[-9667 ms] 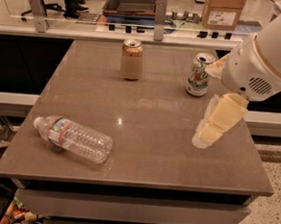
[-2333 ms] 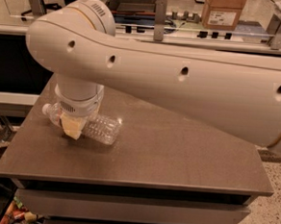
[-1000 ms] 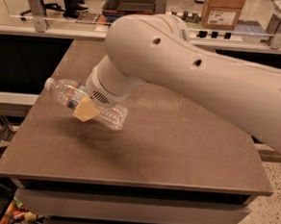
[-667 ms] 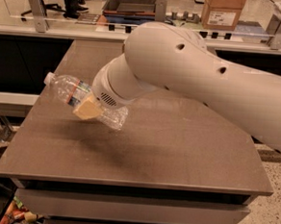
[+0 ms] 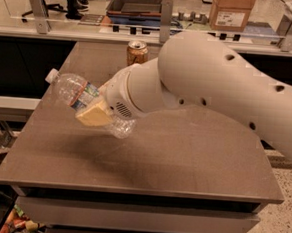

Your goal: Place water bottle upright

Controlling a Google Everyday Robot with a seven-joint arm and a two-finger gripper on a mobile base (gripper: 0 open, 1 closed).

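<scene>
The water bottle [image 5: 72, 91] is a clear ribbed bottle with a white cap at its upper left end and a white-blue label. It is held tilted above the table's left half, cap end higher, base end lower right near the wrist. My gripper [image 5: 95, 115] is shut on the water bottle around its middle; one cream finger [image 5: 92, 116] shows in front of it. The large white arm reaches in from the right and hides the table behind it.
A gold-brown can [image 5: 136, 53] stands at the table's back edge, partly behind the arm. The brown table [image 5: 173, 160] has its front edge near the bottom of the view. A glass barrier with posts runs behind the table.
The arm has lifted the bottle off the table and swung to the right. The bottle's cap end has risen a little, and the gold-brown can has come into sight behind the arm.
</scene>
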